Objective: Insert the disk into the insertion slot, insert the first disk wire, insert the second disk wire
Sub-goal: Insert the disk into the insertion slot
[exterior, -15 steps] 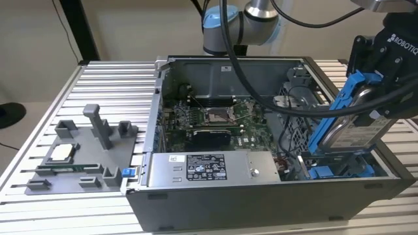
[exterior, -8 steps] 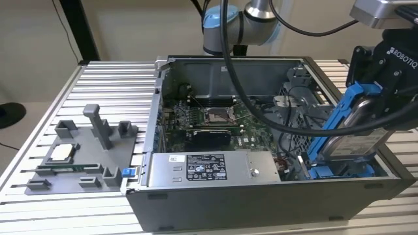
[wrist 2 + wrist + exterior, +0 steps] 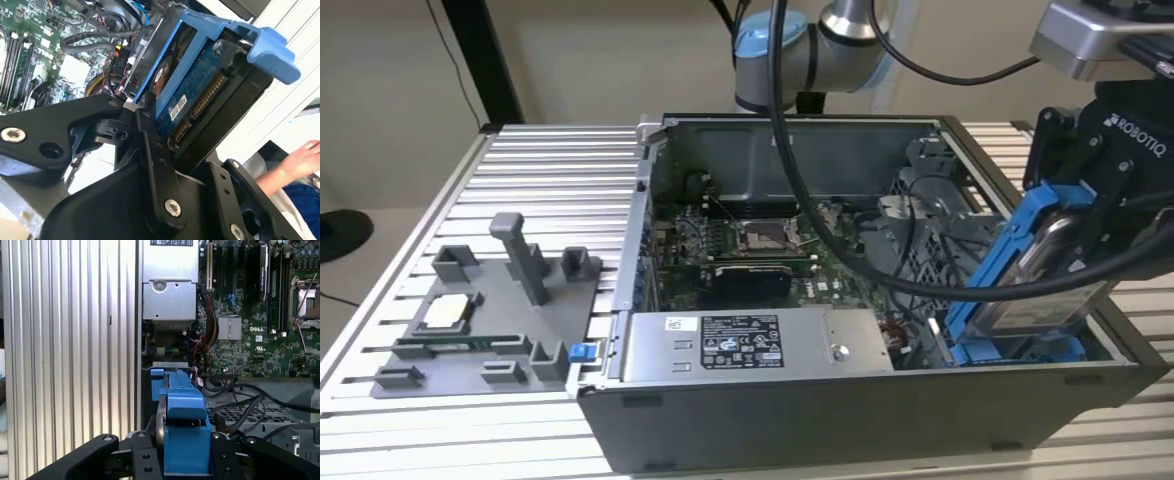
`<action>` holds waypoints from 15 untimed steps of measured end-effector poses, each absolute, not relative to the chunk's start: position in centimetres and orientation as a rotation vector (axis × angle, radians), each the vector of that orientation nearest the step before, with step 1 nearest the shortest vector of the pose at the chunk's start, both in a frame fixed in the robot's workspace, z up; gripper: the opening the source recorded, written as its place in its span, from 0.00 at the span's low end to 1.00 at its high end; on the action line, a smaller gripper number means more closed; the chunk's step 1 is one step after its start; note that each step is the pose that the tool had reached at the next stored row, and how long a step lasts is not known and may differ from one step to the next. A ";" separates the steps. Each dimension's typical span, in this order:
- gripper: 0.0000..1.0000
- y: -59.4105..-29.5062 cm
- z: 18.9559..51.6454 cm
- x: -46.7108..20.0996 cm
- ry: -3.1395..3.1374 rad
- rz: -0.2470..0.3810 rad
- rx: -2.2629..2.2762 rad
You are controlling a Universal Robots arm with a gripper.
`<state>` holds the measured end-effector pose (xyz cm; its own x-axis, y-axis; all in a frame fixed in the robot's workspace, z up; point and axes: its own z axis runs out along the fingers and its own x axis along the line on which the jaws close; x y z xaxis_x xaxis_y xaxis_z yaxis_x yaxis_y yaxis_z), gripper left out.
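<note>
Support: a ribbed silver aluminium surface [image 3: 547, 180] [image 3: 65, 365] carries everything.
Housing: an open grey sheet-metal computer case [image 3: 854, 430] lies on its side on the surface, its near wall toward 6 o'clock in the exterior view.
Fixture: a grey moulded plastic tray with posts [image 3: 494, 320] sits just beside the case at its 9 o'clock, the exterior view's left.
Power box: a grey metal power-supply box with a white sticker [image 3: 747, 345] [image 3: 170, 290] lines the case's near wall.
Bay: the rectangular grey sheet-metal insertion slot with bright blue tabs [image 3: 987, 352] fills the case's 4 o'clock corner, just beside the power-supply box.
Load: the flat silver metal disk in a bright blue plastic carrier frame [image 3: 1047, 275] stands tilted over the insertion slot. Its lower end is down at the slot and its upper end leans toward 1 o'clock. Both wrist views show it [image 3: 200, 80] [image 3: 182, 410] between the black fingers [image 3: 222, 455].
Grip: the black two-fingered end effector [image 3: 1074, 225] [image 3: 185, 120] [image 3: 184, 460] is clenched on the disk, with one finger against each side of the carrier frame.
Wiring: black cables [image 3: 854, 250] drape from 12 o'clock across the open case toward the end effector.
Board: a green motherboard [image 3: 747, 245] [image 3: 30, 50] [image 3: 250, 335] covers the case floor at 12 o'clock from the power-supply box.
Robot: a grey arm joint with a light blue cap [image 3: 781, 45] hangs beyond the case's far wall.
Bystander: a person's hand [image 3: 305, 155] appears in the second wrist view, past the disk.
</note>
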<state>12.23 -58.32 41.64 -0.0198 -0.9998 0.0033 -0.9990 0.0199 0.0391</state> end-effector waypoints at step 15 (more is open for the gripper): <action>0.00 -58.0 40.5 12.5 -2.224 -0.043 2.180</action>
